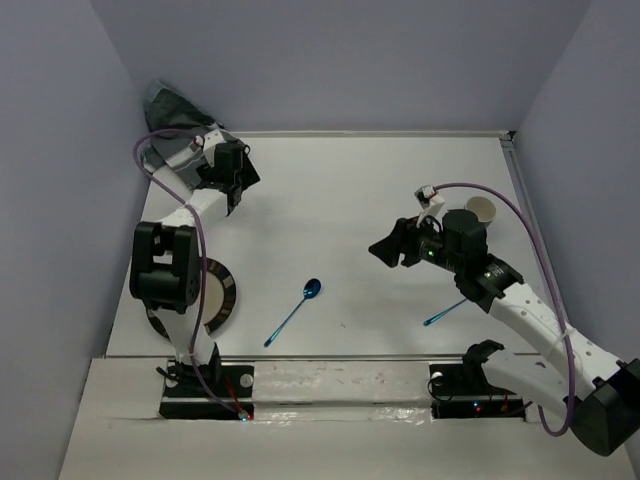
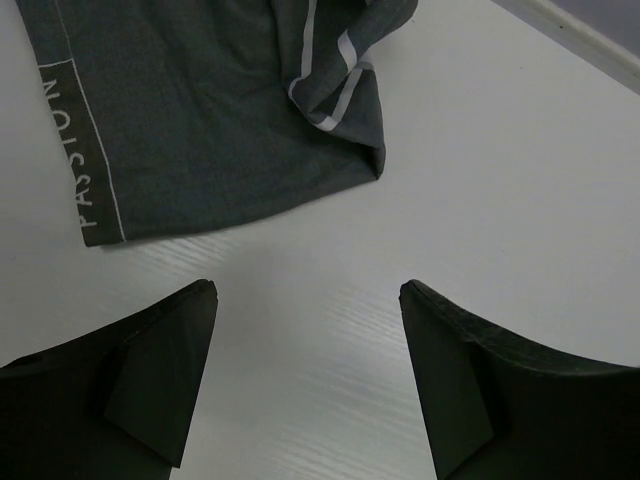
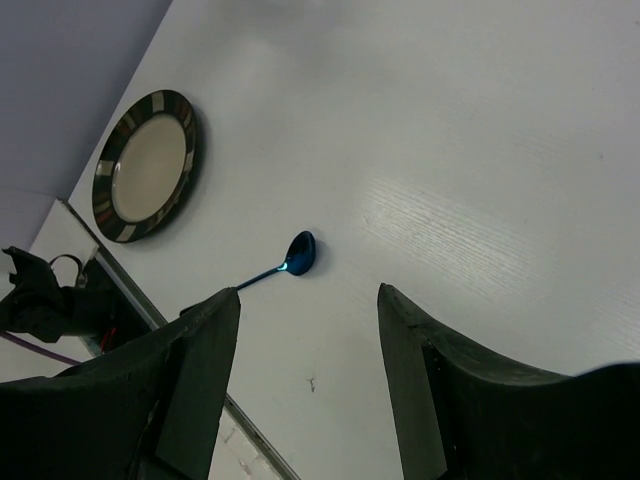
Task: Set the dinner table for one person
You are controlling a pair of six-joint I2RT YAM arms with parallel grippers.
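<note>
The white dinner table (image 1: 350, 190) holds a dark-rimmed plate (image 1: 222, 292) at the near left, partly hidden under my left arm, and a blue spoon (image 1: 297, 308) near the middle front. A dark grey striped cloth (image 1: 170, 105) lies bunched in the back left corner. My left gripper (image 1: 226, 160) is open and empty just short of the cloth (image 2: 220, 110), over bare table. My right gripper (image 1: 388, 250) is open and empty above the table's right middle. Its wrist view shows the spoon (image 3: 295, 255) and the plate (image 3: 148, 165) beyond the fingers (image 3: 200, 380).
A white paper cup (image 1: 482, 210) stands at the right, behind my right wrist. A second blue utensil (image 1: 445, 313) lies at the near right, partly under my right arm. Lavender walls close in the left, back and right sides.
</note>
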